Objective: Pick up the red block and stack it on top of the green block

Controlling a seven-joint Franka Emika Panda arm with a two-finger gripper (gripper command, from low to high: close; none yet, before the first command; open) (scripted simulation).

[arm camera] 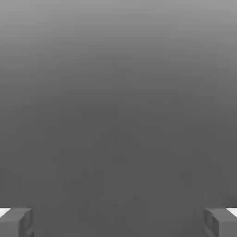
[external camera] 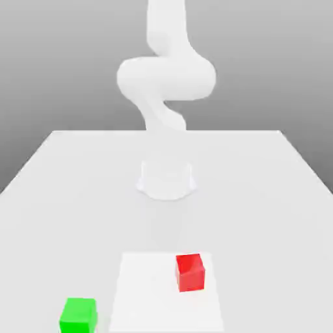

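I see my gripper [arm camera: 118,222] spread wide, grasping nothing; red block [external camera: 190,272] and green block [external camera: 79,315] sit apart near the table's [external camera: 260,195] front edge.

One red block [external camera: 190,272], one green block [external camera: 79,315], one table [external camera: 78,188].

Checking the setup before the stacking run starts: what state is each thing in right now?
red block: resting on the white square patch, not held, nothing on it.
green block: resting on the table off the patch, toward the exterior view's left, apart from the red block, nothing stacked on it.
gripper: open, fingers wide apart, nothing between them.
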